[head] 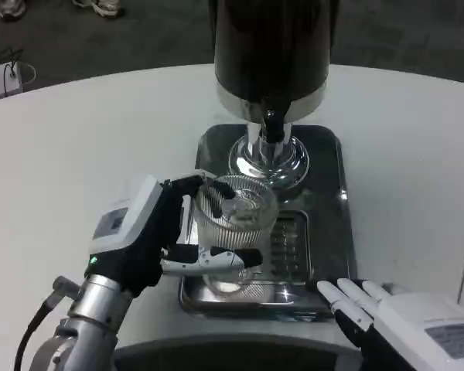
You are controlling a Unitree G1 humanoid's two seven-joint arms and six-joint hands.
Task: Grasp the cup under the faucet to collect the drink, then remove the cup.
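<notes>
A white power strip [1, 79] lies at the white table's [85, 147] far left edge.

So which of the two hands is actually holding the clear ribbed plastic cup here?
The left hand: its fingers wrap around the clear ribbed plastic cup above the shiny metal drip tray. The right hand rests apart at the tray's near corner, holding nothing.

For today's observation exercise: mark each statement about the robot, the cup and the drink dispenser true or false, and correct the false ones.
1. The left hand holds the clear ribbed cup. True.
2. The cup lies tipped on its side. False: it is upright.
3. The right hand grips the faucet. False: it rests near the metal tray, holding nothing.
4. The dispenser stands on the tray. True.
5. The table is black. False: it is white.
</notes>
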